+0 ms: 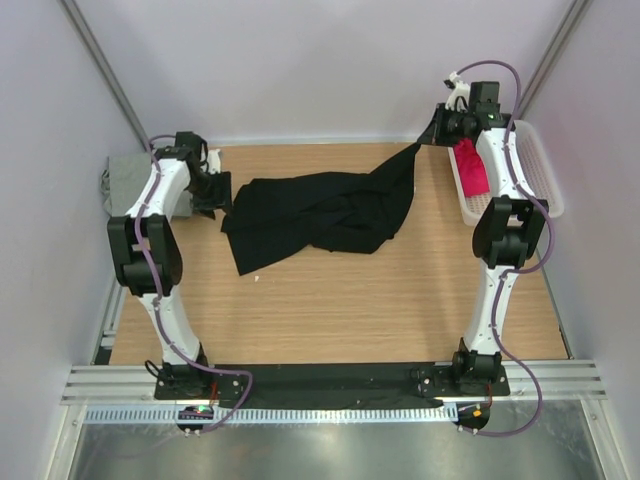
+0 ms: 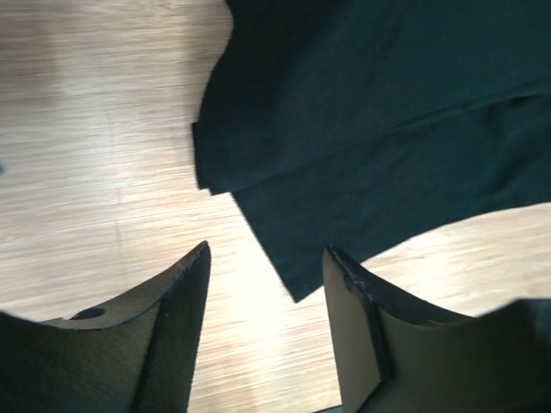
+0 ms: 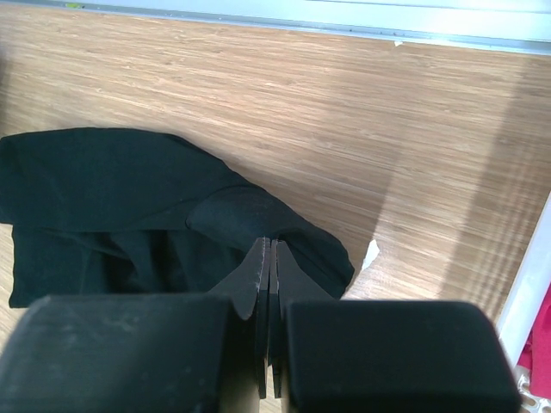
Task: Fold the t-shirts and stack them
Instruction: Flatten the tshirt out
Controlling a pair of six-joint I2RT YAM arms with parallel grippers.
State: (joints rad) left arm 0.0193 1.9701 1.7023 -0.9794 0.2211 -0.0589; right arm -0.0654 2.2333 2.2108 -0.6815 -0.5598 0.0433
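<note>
Black t-shirt (image 1: pixel 320 215) lies crumpled mid-table, its 2 o'clock corner pinched in the closed right gripper (image 3: pixel 269 258), left gripper (image 2: pixel 267 249) open and empty at its 9 o'clock edge; I'd clamp that hem corner, then pull both apart to flatten before folding.

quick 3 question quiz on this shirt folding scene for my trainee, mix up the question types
1. True or false: the left jaws grip the black t-shirt.
2. Which jaws pinch a raised corner of that shirt? A left, B right, C neither.
3. Fill in: the magenta t-shirt lies in the white ____.

Key: 1 false, they stand open beside it. 2 B. 3 basket.
</note>
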